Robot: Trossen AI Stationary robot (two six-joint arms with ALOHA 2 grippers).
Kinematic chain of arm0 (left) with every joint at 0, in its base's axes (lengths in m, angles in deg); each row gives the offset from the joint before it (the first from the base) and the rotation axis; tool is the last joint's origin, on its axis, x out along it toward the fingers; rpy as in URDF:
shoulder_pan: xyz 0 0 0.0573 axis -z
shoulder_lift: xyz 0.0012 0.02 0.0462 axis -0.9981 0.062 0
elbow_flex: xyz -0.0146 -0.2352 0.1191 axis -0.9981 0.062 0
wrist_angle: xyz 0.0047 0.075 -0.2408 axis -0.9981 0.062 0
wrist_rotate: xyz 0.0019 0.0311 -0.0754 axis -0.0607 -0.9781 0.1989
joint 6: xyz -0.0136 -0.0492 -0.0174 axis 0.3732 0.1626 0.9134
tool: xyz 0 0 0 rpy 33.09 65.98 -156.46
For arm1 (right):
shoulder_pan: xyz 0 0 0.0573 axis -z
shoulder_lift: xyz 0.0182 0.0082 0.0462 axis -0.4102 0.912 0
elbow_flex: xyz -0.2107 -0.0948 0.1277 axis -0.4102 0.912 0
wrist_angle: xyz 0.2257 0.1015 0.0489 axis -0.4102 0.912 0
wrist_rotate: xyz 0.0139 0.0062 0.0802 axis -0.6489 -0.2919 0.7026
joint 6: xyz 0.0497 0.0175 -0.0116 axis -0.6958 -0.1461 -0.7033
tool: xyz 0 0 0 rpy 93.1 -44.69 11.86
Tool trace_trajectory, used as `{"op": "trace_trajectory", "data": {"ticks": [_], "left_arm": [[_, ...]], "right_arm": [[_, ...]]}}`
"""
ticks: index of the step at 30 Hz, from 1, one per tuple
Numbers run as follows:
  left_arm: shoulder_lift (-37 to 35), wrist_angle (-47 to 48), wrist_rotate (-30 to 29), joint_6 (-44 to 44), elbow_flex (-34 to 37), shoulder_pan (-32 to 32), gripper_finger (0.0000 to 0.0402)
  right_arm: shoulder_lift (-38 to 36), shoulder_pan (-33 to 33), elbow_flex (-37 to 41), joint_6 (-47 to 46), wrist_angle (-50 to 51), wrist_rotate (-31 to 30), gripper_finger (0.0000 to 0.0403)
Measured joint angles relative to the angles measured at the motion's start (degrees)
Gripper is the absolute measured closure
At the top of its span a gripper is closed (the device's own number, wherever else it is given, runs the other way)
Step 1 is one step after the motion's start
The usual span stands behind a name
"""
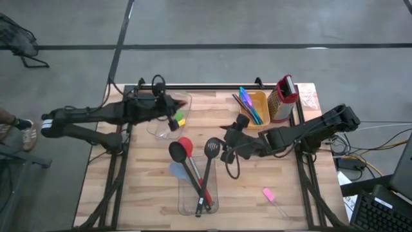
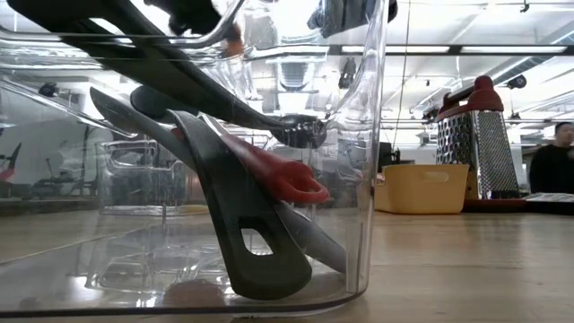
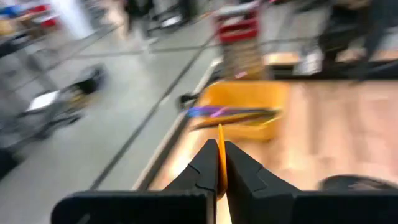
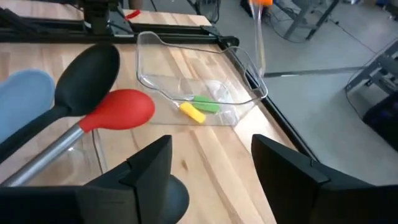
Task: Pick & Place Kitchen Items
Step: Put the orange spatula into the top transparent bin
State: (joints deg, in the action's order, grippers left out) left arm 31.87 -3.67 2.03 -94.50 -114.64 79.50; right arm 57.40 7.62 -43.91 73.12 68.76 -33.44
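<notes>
My left gripper (image 1: 172, 117) hovers over a small clear tray (image 1: 164, 122) at the table's far left and is shut on an orange piece (image 3: 219, 140). Green and yellow chunks (image 4: 198, 107) lie in that tray. My right gripper (image 4: 211, 168) is open and holds nothing. It hangs mid-table beside the black slotted turner's head (image 1: 212, 147). The red (image 4: 124, 109), black (image 4: 93, 68) and light-blue (image 4: 25, 93) spoons stand slanted with their handles in a clear bin (image 1: 196, 190). Blue and purple sticks (image 1: 248, 103) lie in a yellow box. A pink chunk (image 1: 268, 193) rests on the table. My left gripper pinches the orange piece (image 3: 219, 149) between its two fingers, and a thin edge of it sticks out past the fingertips. The piece is lifted clear. A clear thin stick (image 4: 260, 43) hangs down from its orange top above the clear tray's far rim.
A red-topped metal grater (image 1: 283, 96) stands next to the yellow box (image 1: 257, 113) at the far right. In the low view the clear bin's wall (image 2: 368, 179) fills the foreground. Bare wood lies near right around the pink chunk and near left.
</notes>
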Motion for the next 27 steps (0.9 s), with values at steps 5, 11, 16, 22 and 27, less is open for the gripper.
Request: {"op": "trace_trajectory", "data": {"ticks": [5,11,16,22,27], "left_arm": [[-0.86,7.39,-7.39,0.52,-1.18,-3.71,0.0389],[0.01,17.49,-3.03,8.87,-1.39,-9.83,0.0389],[2.26,22.44,9.19,12.96,-1.28,-16.42,0.0388],[6.45,25.64,11.38,12.74,-1.07,-21.62,0.0388],[11.21,28.62,23.35,12.2,-1.57,-24.61,0.0388]], "right_arm": [[0.0,-0.02,0.28,-1.97,0.24,0.18,0.0171],[0.0,-0.56,0.55,-4.41,2.26,0.76,0.016],[0.0,-0.86,0.55,-7.79,6.22,2.89,0.0157],[0.0,-1.57,1.59,-12.22,9.33,5.06,0.0173],[0.0,-1.92,3.71,-14.15,9.17,5.17,0.0184]]}}
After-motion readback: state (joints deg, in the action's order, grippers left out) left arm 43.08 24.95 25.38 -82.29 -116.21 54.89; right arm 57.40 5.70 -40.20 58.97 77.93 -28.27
